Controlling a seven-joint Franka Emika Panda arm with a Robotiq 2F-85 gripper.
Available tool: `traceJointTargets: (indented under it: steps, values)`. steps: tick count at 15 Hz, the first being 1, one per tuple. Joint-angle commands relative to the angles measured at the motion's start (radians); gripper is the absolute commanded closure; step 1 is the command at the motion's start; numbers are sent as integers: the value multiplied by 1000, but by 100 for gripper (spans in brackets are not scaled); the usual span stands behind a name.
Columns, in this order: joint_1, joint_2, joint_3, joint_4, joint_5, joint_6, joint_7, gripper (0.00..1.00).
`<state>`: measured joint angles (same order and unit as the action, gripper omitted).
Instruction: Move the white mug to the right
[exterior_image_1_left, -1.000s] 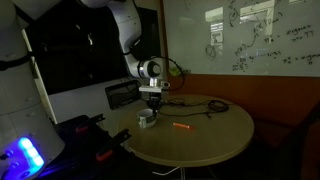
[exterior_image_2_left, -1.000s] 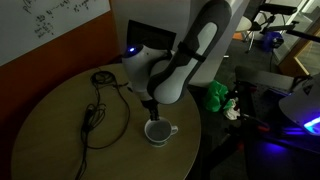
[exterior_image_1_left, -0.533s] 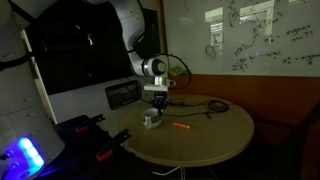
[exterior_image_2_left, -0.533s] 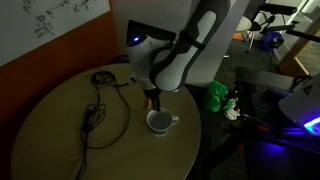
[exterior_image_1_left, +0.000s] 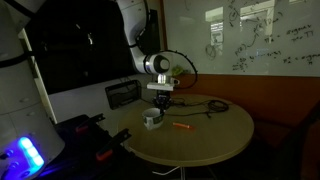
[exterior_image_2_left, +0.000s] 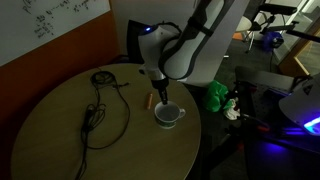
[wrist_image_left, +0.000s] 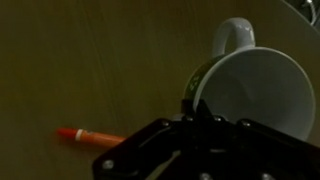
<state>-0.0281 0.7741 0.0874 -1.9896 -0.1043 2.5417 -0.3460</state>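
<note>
The white mug (wrist_image_left: 255, 85) is a short, wide cup with its handle pointing up in the wrist view. It is held just above the round table near its edge in both exterior views (exterior_image_1_left: 152, 119) (exterior_image_2_left: 168, 115). My gripper (wrist_image_left: 195, 108) comes down from above and its fingers pinch the mug's rim, one inside and one outside. The gripper also shows in both exterior views (exterior_image_1_left: 158, 104) (exterior_image_2_left: 161, 100). A thin orange marker (wrist_image_left: 90, 135) lies on the table beside the mug (exterior_image_1_left: 181, 127) (exterior_image_2_left: 152, 101).
The round wooden table (exterior_image_1_left: 205, 138) (exterior_image_2_left: 55, 140) carries a looped black cable (exterior_image_1_left: 205, 105) (exterior_image_2_left: 95, 112). A black box (exterior_image_1_left: 122, 94) stands behind the table. Green items (exterior_image_2_left: 215, 95) lie just off the table edge near the mug.
The gripper has carried the mug a short way across the table, right in one exterior view and up-right along the table edge in the other. The marker and cable have not moved.
</note>
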Motion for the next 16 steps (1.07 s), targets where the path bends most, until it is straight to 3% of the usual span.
traceJointTargets:
  steps: [1,10,16]
  values:
    - [-16,-42,8,-65,-18,47,-15,98]
    - [55,-21,-75,-92,-125,140,60,98]
    - [50,2,-66,-78,-127,149,68,98]
